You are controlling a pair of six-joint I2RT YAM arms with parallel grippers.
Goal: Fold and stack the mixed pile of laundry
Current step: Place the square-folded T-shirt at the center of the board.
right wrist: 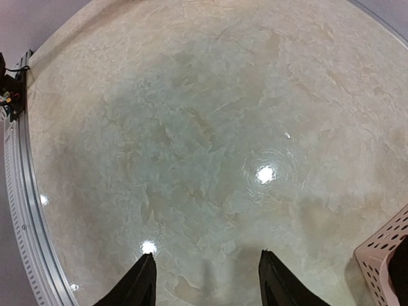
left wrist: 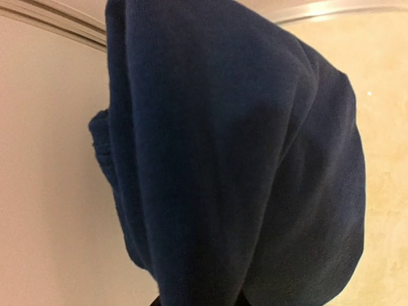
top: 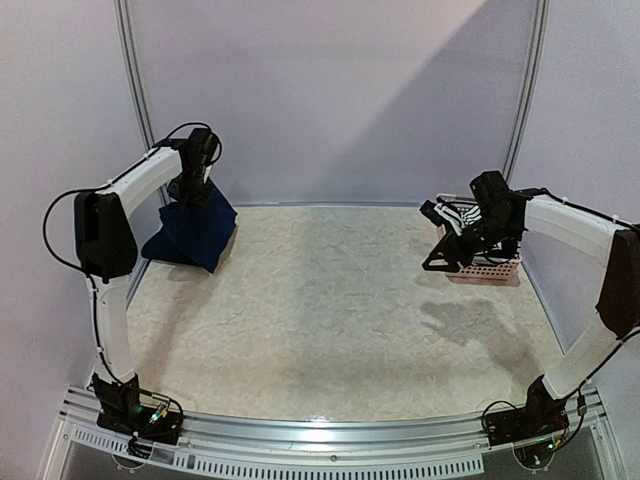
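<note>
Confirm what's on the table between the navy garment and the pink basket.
Nothing: the top view shows bare table between navy garment and pink basket; right gripper hangs by the basket.

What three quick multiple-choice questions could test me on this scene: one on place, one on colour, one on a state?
1. Where on the table is the pink basket? A far left; B far right; C near edge.
2. What colour is the garment held by the left gripper? A red; B white; C navy.
3. How is the right gripper? A open, empty; B shut on cloth; C shut on the basket.
Answers: 1 B, it sits far right in the top view. 2 C, dark blue in both views. 3 A, bare table shows between its jaws.
</note>
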